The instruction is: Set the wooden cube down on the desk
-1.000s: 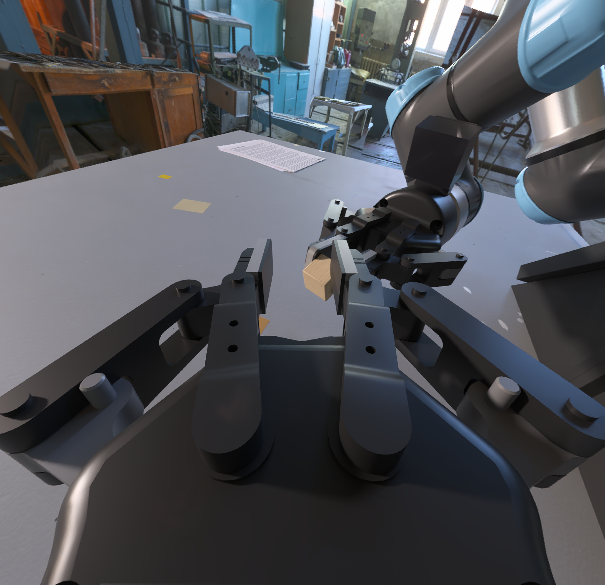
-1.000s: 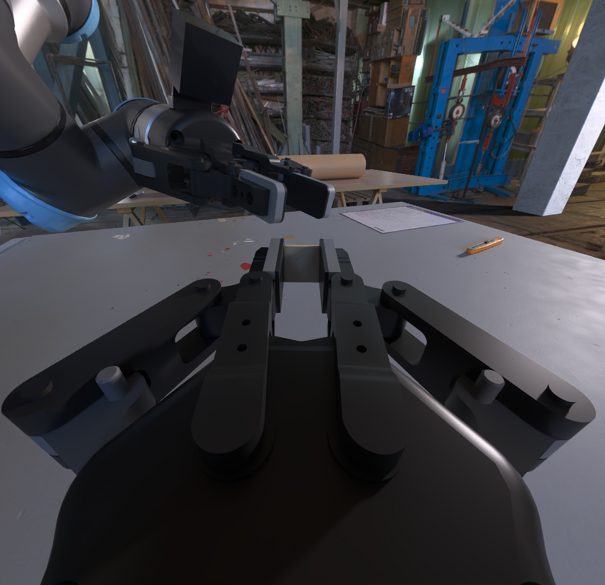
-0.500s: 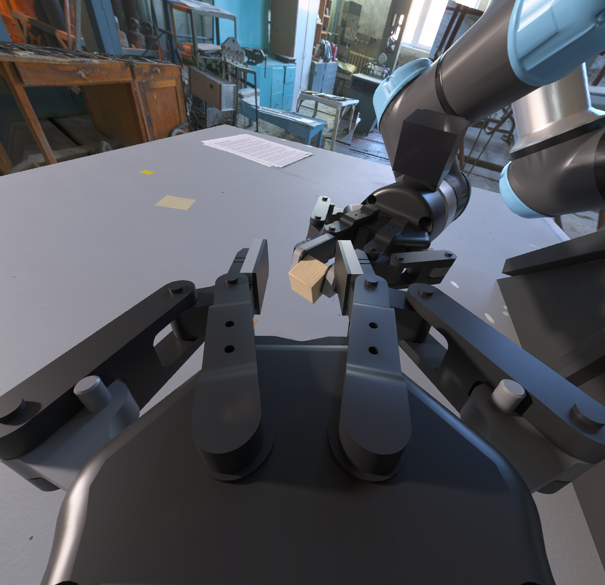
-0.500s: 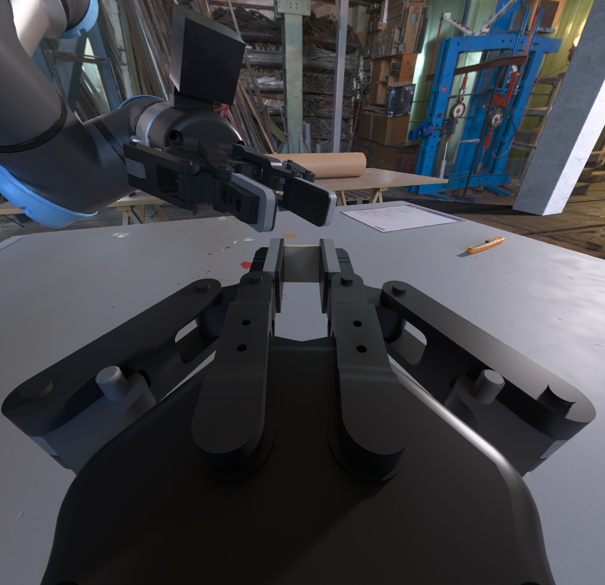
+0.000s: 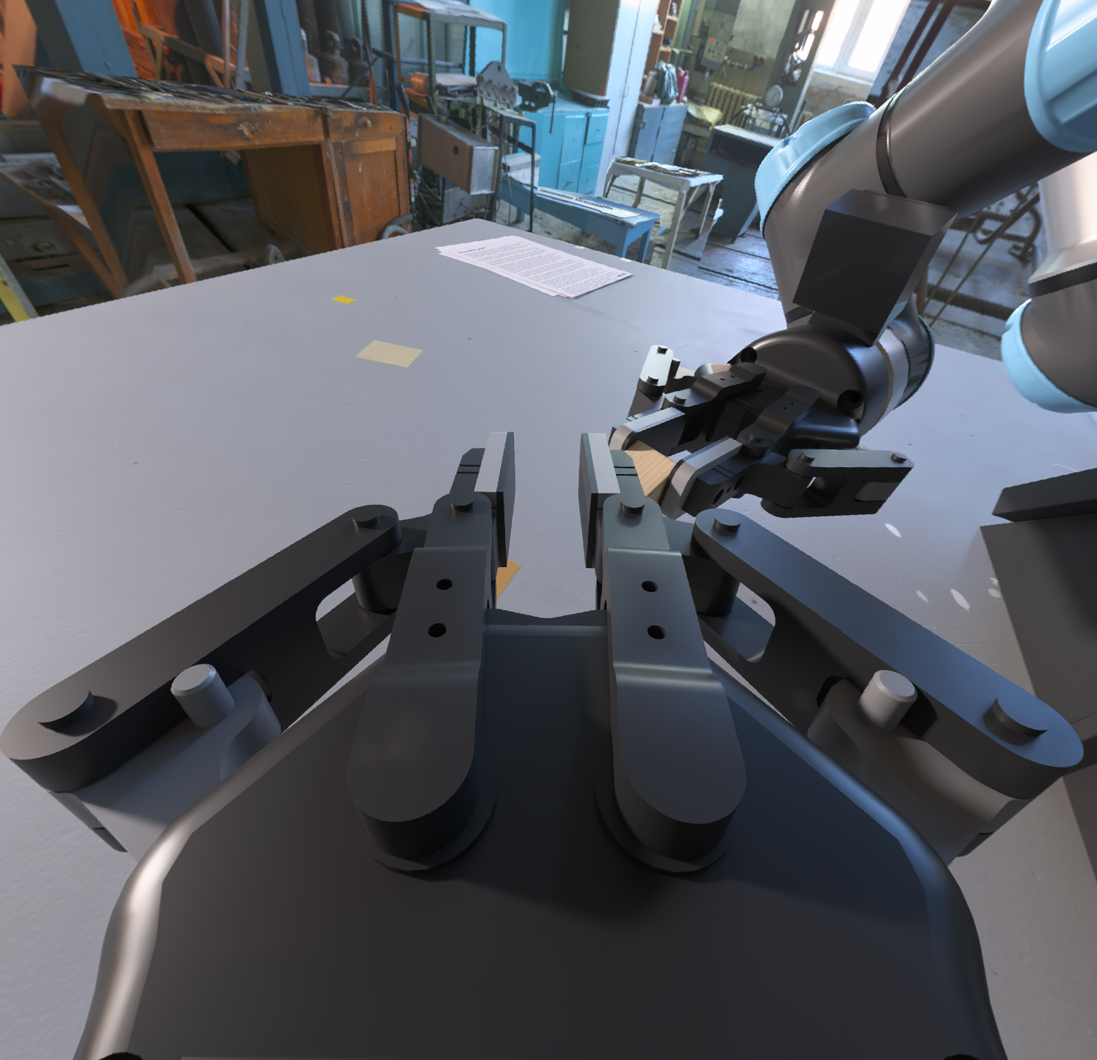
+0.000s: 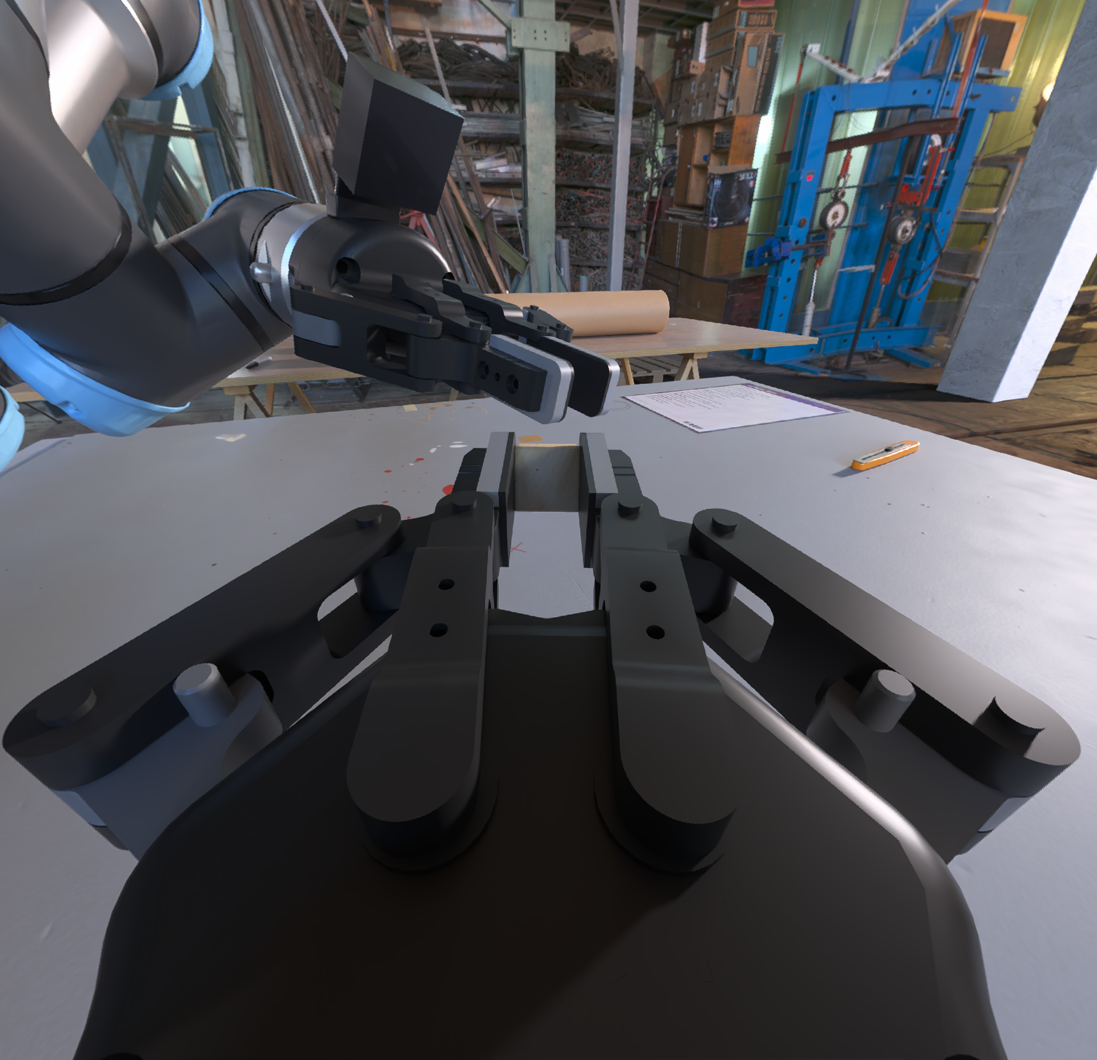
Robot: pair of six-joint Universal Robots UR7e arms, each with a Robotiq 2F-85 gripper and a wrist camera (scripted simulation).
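I see the wooden cube (image 6: pixel 546 477) clamped between the two fingers of my right gripper (image 6: pixel 546 479), both pads pressed flat to its sides, and it hangs above the grey desk (image 6: pixel 831 557) rather than resting on it. From the left wrist view only a sliver of the cube (image 5: pixel 652 477) shows, tucked between the right gripper's fingers (image 5: pixel 700 479) and partly hidden behind the right finger of my left gripper.

My left gripper (image 5: pixel 545 485) holds nothing; its fingers stand apart with bare desk (image 5: pixel 208 438) visible in the gap. In the right wrist view that left gripper (image 6: pixel 579 393) hovers just above and beyond the cube, not touching it, its fingers seen edge-on.

Beyond the cube on the desk lies a printed sheet of paper (image 6: pixel 736 405), and to the right of the cube, well apart, an orange utility knife (image 6: pixel 884 455). Left of the cube the desk carries red paint spatter (image 6: pixel 409 465). In the left wrist view, a tan square patch (image 5: pixel 389 353) and a small yellow patch (image 5: pixel 343 299) lie well left of the cube, with the paper (image 5: pixel 534 265) farther back.
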